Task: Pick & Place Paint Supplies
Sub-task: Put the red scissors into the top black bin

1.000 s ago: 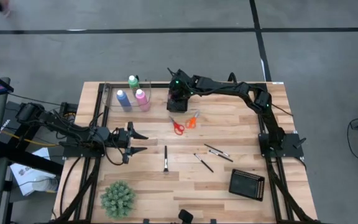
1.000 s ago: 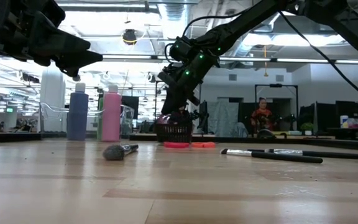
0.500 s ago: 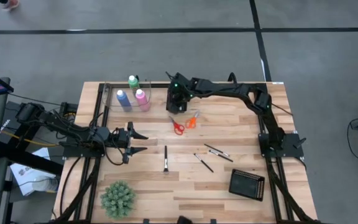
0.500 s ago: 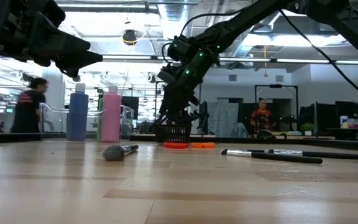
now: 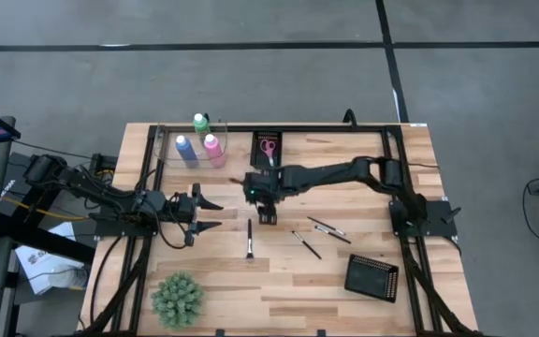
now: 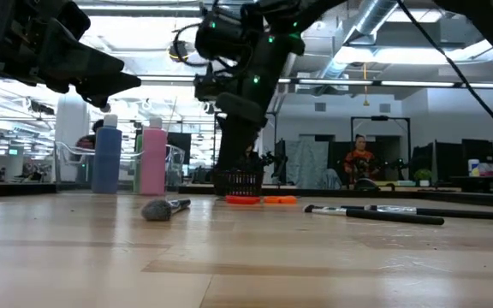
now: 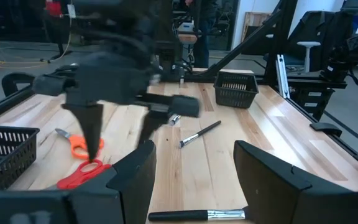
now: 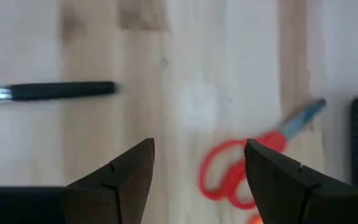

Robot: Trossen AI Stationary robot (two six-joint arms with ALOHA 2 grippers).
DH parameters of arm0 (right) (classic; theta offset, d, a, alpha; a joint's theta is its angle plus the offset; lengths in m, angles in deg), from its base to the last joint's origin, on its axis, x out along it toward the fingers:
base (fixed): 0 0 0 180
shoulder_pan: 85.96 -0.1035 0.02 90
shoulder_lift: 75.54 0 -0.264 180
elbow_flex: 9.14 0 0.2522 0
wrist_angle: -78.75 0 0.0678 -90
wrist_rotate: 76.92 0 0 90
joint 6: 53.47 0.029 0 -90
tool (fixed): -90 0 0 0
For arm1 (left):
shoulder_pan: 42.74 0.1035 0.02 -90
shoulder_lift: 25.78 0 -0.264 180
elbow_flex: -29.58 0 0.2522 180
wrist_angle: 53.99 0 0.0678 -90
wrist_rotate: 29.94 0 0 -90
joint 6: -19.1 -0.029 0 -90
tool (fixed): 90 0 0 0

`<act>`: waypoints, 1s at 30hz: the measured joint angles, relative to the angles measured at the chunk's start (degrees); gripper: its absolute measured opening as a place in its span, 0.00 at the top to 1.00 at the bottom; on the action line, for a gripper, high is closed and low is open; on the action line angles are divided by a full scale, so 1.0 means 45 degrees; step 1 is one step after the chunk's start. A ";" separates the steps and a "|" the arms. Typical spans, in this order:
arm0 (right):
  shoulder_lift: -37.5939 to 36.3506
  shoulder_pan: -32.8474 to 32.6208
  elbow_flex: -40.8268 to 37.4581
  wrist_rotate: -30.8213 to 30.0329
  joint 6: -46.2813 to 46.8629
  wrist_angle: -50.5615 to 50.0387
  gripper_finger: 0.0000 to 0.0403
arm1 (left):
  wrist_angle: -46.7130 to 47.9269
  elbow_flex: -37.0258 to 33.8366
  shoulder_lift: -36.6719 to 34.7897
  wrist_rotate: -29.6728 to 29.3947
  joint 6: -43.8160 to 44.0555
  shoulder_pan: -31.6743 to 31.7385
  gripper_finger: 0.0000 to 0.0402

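My right gripper [image 5: 267, 208] is open and empty; it hangs above the table's middle, over the red scissors [image 8: 229, 174]. The red scissors [image 7: 82, 175] and the orange scissors [image 7: 82, 147] lie flat on the table, hidden under my right arm in the high view. The pink scissors [image 5: 268, 147] lie in the black mesh tray [image 5: 268, 161] at the far edge. Blue [image 5: 186, 150], pink [image 5: 214, 149] and green [image 5: 200, 123] bottles stand upright at the far left. Four brushes [image 5: 249, 239], [image 5: 305, 243], [image 5: 328, 229] lie flat on the table. My left gripper [image 5: 215, 212] waits open at the left.
A clear container [image 5: 162, 140] stands by the bottles. A second black mesh tray [image 5: 371, 277] sits at the near right. A spiky green plant [image 5: 177, 300] stands at the near left. Bare wood lies between the brushes and the near edge.
My right gripper has left the far mesh tray and gone toward the table's near edge, to above the red and orange scissors. The pink scissors now show lying in that tray.
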 joint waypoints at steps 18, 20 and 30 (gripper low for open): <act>-0.0018 0.1424 -0.1817 0.0430 0.0177 0.0910 0.42 | -0.0019 0.0000 0.0004 0.0072 0.0028 0.0000 0.48; -0.0018 0.1424 -0.1812 0.0483 0.0169 0.0923 0.42 | -0.0019 0.0000 -0.0001 0.0068 0.0019 0.0000 0.48; 0.0528 0.1286 -0.1735 0.1443 0.0073 0.1070 0.44 | -0.0024 0.0000 0.0004 0.0063 0.0029 0.0000 0.48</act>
